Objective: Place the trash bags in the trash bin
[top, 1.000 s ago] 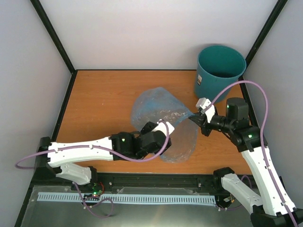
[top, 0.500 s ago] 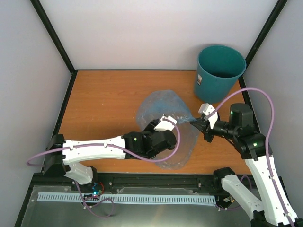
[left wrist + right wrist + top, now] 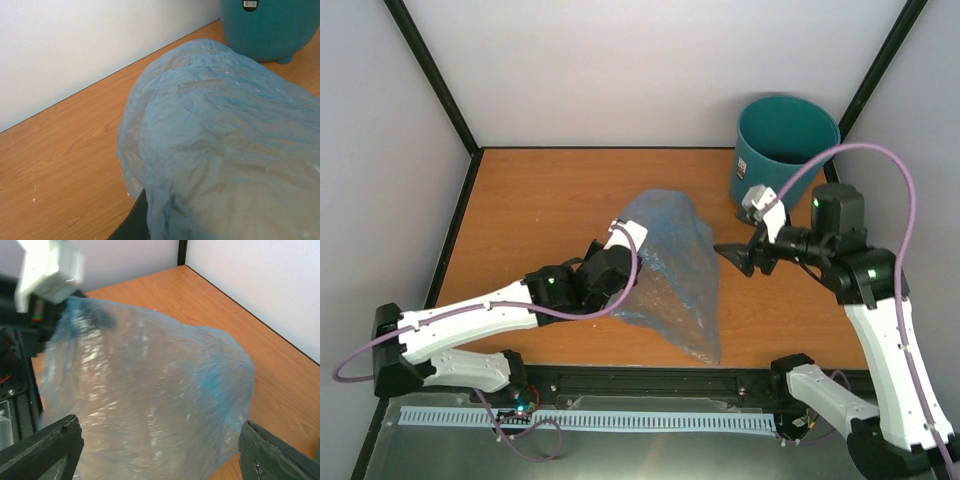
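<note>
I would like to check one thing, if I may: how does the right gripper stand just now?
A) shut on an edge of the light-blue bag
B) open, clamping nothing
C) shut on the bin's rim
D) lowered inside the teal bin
B: the right wrist view shows the right gripper with its fingers spread wide and the trash bag ahead of them, unpinched.

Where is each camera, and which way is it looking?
Top: above and behind, looking down on the table; left arm and right arm show.
Left wrist: on the left arm, facing the bin and back wall; one dark finger shows.
Right wrist: on the right arm, facing left at the bag; two spread fingers show.
Shared: all see the bag.
</note>
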